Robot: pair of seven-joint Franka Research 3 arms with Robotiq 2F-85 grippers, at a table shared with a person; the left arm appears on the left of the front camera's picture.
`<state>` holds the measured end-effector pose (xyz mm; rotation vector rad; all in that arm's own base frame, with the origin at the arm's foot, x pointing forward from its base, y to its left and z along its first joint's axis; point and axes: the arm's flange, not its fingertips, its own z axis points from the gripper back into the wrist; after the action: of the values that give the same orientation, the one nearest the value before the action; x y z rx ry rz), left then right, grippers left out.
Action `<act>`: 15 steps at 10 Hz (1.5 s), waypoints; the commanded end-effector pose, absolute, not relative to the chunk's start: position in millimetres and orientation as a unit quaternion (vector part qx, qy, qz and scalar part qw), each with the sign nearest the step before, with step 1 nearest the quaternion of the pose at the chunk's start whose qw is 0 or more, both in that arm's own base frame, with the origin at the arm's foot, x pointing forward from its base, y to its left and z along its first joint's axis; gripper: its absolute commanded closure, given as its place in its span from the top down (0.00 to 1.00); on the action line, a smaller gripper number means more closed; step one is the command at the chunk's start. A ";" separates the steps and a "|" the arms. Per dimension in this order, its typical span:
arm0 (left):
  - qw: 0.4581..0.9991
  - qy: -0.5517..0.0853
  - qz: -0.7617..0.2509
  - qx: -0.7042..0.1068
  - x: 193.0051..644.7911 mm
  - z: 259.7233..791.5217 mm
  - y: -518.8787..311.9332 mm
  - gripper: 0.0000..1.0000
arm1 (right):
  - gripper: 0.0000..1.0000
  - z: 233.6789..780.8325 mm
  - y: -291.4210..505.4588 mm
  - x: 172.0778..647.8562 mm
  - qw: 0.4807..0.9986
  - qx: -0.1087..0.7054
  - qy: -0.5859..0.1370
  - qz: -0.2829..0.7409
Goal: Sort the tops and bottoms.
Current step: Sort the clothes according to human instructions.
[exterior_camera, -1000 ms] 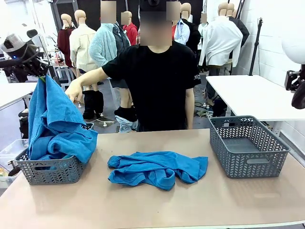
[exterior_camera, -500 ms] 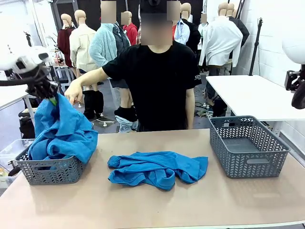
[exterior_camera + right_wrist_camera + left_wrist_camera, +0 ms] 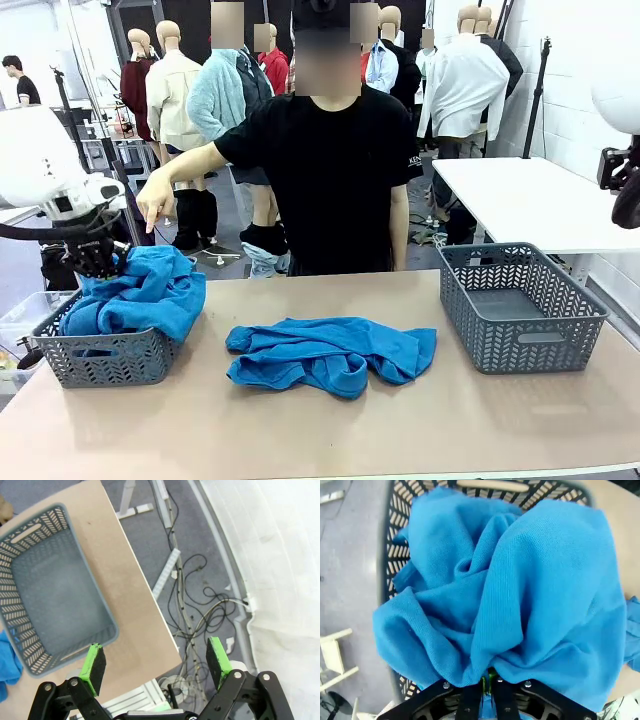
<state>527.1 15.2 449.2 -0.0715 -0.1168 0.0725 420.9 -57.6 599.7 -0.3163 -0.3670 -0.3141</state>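
A bright blue shirt (image 3: 135,293) is heaped in the grey basket (image 3: 105,358) at the robot's left end of the tabletop (image 3: 320,430), spilling over the basket's inner rim. The left gripper (image 3: 98,258) is pressed into the top of this heap; in the left wrist view its fingers (image 3: 487,682) are seen drawn together, with a fold of the blue cloth (image 3: 510,595) pinched between the green pads. The basket's lattice wall (image 3: 400,555) is visible around the cloth in that view.

A second blue shirt (image 3: 330,355) lies crumpled flat on the middle of the tabletop, well apart from both baskets. A second grey basket (image 3: 520,310) stands at the robot's right end of the tabletop; nothing is seen inside it.

The right gripper (image 3: 156,662) is held high beyond the tabletop's right edge, its fingers (image 3: 94,666) spread wide with nothing between them; the right basket (image 3: 50,590) and a floor strewn with cables are seen below it.

A person in a black top stands at the far side, one hand (image 3: 155,205) lowered with a finger pointing down near the left basket.
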 end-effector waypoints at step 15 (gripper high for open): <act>0.987 -0.158 0.026 -0.008 502.6 528.3 2.1 1.00 | 1.00 601.1 -55.8 422.0 0.958 -0.154 -0.178 -0.164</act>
<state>504.1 3.9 520.4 -0.0225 -0.2705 0.0559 420.9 -57.5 599.7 -0.3163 -0.3669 -0.3141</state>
